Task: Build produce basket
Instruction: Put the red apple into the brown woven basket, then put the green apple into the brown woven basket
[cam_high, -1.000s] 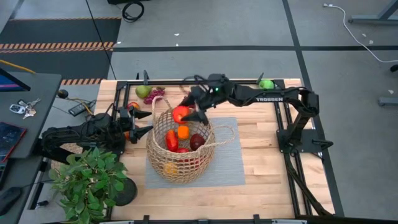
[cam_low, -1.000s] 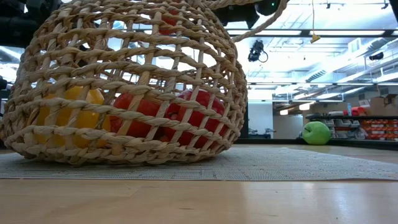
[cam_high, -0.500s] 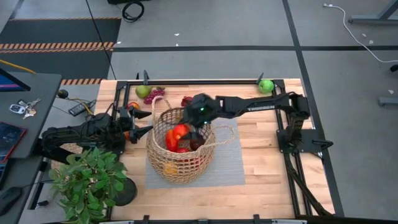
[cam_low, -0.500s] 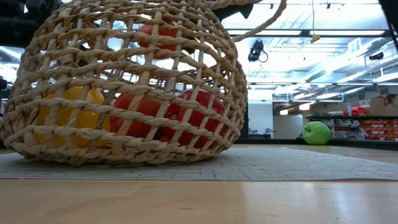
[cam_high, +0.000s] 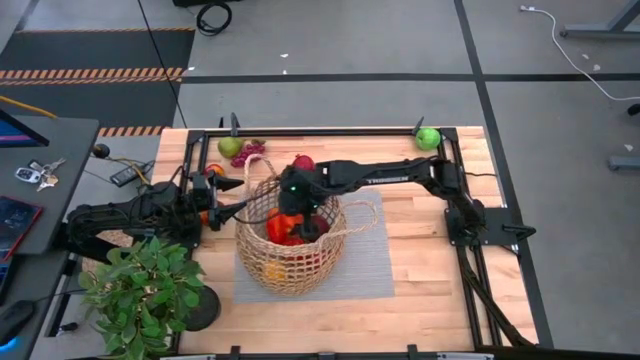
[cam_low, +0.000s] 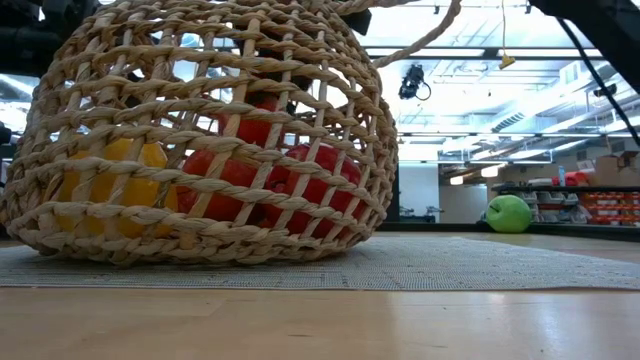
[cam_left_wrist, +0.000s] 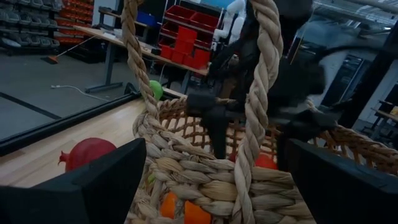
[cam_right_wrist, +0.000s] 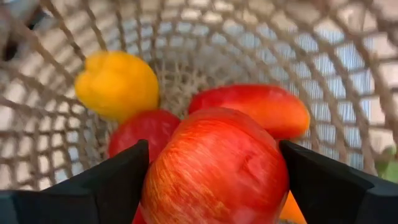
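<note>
Round wicker basket (cam_high: 290, 235) on a grey mat (cam_high: 368, 262) at mid-table, partly filled: yellow piece (cam_right_wrist: 117, 84), red pieces and an orange-red pepper-like piece (cam_right_wrist: 258, 109) on the bottom. Beside the basket's far rim, a dark red pomegranate-like fruit (cam_high: 302, 162); farther toward the far left corner, green pear (cam_high: 230, 147) and purple grape bunch (cam_high: 250, 152). Green apple (cam_high: 428, 137) alone at the far right corner, well apart. Leafy potted plant (cam_high: 140, 290) at the near left corner, just beside the left arm. Rope handle (cam_left_wrist: 258, 112) of the basket straight across the left wrist view, blocking much of the interior.

Right arm stretched flat across the table from its base, right gripper (cam_high: 292, 200) dipped inside the basket mouth, jaws spread wide around a red-and-yellow streaked apple (cam_right_wrist: 214, 165) sitting between the fingers (cam_right_wrist: 93, 180), above the other pieces. Left gripper (cam_high: 232, 211) raised at the basket's left side, jaws wide apart with nothing between them, tips near the wicker wall.

Versus a second ago: right gripper moved from above the far rim down into the basket, apple lowered with it; left arm unchanged.
</note>
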